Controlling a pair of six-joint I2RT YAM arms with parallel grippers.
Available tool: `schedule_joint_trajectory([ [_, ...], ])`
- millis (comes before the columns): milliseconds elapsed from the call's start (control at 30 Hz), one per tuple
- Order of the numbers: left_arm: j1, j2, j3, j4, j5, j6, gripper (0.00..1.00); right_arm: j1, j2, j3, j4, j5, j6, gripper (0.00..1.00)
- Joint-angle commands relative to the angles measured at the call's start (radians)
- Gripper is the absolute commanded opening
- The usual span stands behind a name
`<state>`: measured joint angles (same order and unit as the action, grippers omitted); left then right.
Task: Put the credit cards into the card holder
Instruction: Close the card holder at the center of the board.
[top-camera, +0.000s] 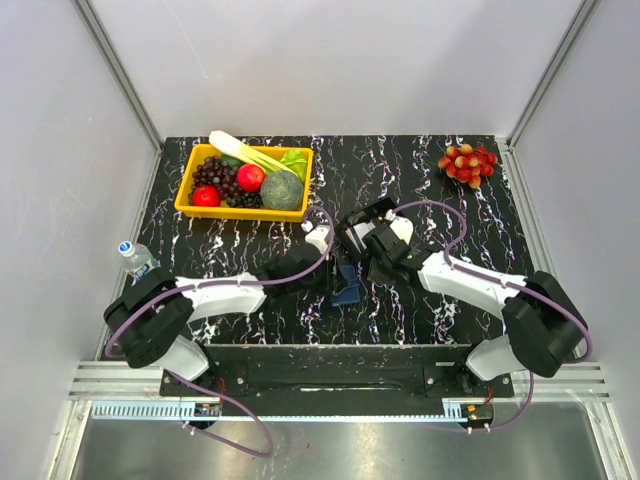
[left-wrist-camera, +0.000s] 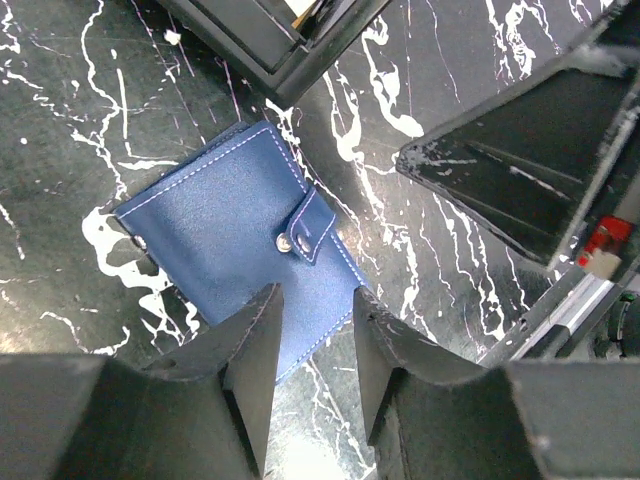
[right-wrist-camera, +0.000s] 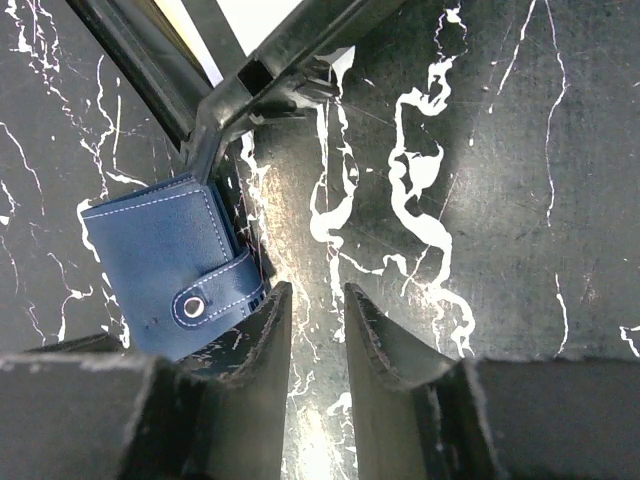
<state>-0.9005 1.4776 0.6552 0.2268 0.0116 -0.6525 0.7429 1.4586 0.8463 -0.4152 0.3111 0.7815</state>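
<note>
Black table top with white marble veins (top-camera: 230, 235) fills the floor of a grey-walled cell, and both arms meet near its middle. A black rectangular open tray (left-wrist-camera: 265, 50) lies just beyond the small dark-blue folding card holder (left-wrist-camera: 225, 225) of leather-like material. Inside the tray, pale and tan flat pieces show at the picture edge. They are probably the credit cards (right-wrist-camera: 255, 18), but they are too cropped to be sure.

The card holder lies flat and folded, with its short strap with a metal snap (left-wrist-camera: 305, 235) fastened. The left gripper (left-wrist-camera: 314, 300) hangs over the near edge of the holder, jaws partly apart with nothing between them. The right gripper (right-wrist-camera: 318, 295) is just beside the holder over bare table, also partly apart and empty.

I judge the holder light, soft and likely to slide on this smooth top. One gripper should pin its body while the other takes the strap end. The cards seem thin and stiff, so an edge is the best place to take hold.
</note>
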Motion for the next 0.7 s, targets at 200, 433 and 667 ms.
schedule_joint_trajectory([
  [200, 0.026, 0.136, 0.147, -0.049, 0.090, -0.009, 0.35, -0.011, -0.070, -0.036, 0.070, -0.038, -0.010, 0.33],
  [433, 0.029, 0.154, 0.170, -0.092, 0.056, -0.006, 0.27, -0.013, -0.069, -0.052, 0.102, -0.072, 0.001, 0.33],
  [667, 0.032, 0.174, 0.182, -0.096, 0.056, -0.001, 0.25, -0.013, -0.057, -0.049, 0.111, -0.092, 0.001, 0.33],
])
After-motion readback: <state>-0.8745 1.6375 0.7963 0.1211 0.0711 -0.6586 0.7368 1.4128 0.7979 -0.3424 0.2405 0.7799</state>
